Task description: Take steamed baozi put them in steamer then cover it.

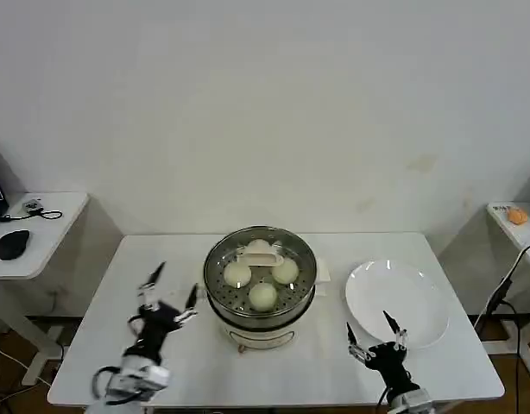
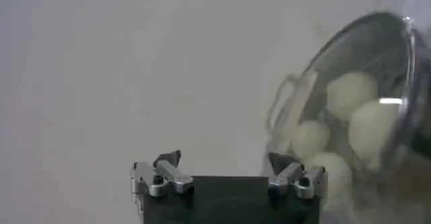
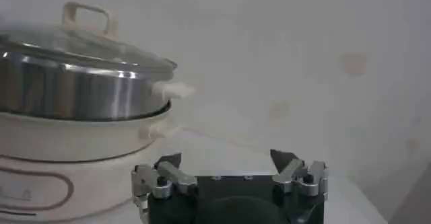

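Nearest you, both arms sit low at the table's front edge. Your left gripper [image 1: 168, 297] hangs over the table [image 1: 101, 293] just left of the steamer [image 1: 261, 323], fingers spread apart and holding nothing. Your right gripper [image 1: 375, 339] hovers at the near rim of the white plate [image 1: 420, 297], also spread wide and empty.

Between them, the steamer stands at the table's centre. The cover [image 1: 215, 259] sits on it, its pale handle [image 1: 261, 255] on top, and the steamed baozi [image 1: 262, 295] lie inside on the perforated tray. From the right wrist view the cover [image 3: 81, 47] looks seated level on the pot's rim. The plate is bare.

Judging by this, the covering step looks complete and nothing is left to carry; the next move should only call for drawing both arms clear without nudging the pot.

Hard to make out: the handle hides the fourth bun in the head view, so you count three plainly there. The left wrist view shows baozi [image 2: 351, 94] through the glass, though blurred.
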{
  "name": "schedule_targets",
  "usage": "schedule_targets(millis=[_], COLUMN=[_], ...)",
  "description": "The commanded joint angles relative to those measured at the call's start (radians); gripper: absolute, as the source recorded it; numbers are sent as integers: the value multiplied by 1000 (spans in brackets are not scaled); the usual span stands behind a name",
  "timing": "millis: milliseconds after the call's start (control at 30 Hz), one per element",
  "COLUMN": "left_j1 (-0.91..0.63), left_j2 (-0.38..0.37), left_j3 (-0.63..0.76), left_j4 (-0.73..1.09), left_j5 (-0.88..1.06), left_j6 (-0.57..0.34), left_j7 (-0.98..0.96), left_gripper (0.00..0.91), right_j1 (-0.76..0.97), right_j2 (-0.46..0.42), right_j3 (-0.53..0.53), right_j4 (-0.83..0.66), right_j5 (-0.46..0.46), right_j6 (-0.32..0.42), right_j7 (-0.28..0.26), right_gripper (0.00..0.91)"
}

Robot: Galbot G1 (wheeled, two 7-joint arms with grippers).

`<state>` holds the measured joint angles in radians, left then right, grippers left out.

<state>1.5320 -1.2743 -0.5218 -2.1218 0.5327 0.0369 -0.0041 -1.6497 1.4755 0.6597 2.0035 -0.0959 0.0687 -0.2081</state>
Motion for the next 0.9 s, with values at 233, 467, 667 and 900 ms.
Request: schedule_targets(millis=[233, 467, 667, 900], left_j1=[185, 209, 219, 231], left_j2=[-21, -33, -38, -44], left_j3=[-213, -206, -211, -203], left_j4=[62, 72, 77, 78], left_j5=[-857, -793, -781, -760], left_j6=[-32, -36, -39, -42], left_j7=[-105, -88, -88, -77], left_gripper=[907, 907, 907, 907], right_j1=[-101, -116, -118, -118], right_j2=[-52, -61, -76, -76], right_j3=[-55, -59, -58, -66], right_j4=[62, 61, 62, 53], right_j5=[144, 194, 190, 182], right_j6=[-50, -16, -20, -20], right_j7=[39, 52, 56, 64], right_gripper=[907, 907, 907, 907])
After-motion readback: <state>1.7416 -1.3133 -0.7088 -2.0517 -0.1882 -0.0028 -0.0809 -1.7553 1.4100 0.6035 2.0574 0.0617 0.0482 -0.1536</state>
